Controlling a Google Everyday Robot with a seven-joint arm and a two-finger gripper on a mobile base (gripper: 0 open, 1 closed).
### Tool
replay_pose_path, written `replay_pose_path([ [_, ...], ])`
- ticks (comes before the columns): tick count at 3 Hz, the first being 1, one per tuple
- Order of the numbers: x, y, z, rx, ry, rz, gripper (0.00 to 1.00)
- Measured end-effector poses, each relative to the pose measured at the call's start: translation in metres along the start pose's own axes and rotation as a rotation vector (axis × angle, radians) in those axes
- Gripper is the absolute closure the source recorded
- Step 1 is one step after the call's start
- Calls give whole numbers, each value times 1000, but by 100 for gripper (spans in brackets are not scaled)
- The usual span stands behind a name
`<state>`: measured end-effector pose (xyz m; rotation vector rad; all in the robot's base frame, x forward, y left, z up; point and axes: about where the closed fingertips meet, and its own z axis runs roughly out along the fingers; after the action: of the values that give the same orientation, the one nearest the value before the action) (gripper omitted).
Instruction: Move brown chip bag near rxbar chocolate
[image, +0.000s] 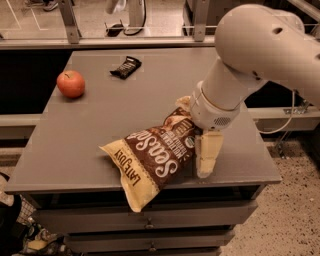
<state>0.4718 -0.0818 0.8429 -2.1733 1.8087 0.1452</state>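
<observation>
Jaws spread wide, we see the gripper (193, 137) straddling the upper end of the brown chip bag (152, 161), lying front-right on the table (70, 150), well apart from the rxbar chocolate (126, 67).

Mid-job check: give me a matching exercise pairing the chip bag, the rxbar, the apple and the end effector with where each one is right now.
Things:
1. brown chip bag
2. rxbar chocolate
3. apple
4. end effector

Places:
A. far left of the table
B. at the chip bag's right end, front right
C. far side, near the middle
D. lying by the front edge

Pairs: 1-D, 2-C, 3-A, 4-B
</observation>
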Motion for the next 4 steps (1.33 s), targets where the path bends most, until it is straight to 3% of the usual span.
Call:
replay_pose_path([
  [1,3,-1,21,-3,-11,-9,32],
  [2,1,-2,16,-3,-11,-9,63],
  [3,0,-2,12,-3,-11,-9,86],
  [4,3,-4,10,-5,-5,3,100],
])
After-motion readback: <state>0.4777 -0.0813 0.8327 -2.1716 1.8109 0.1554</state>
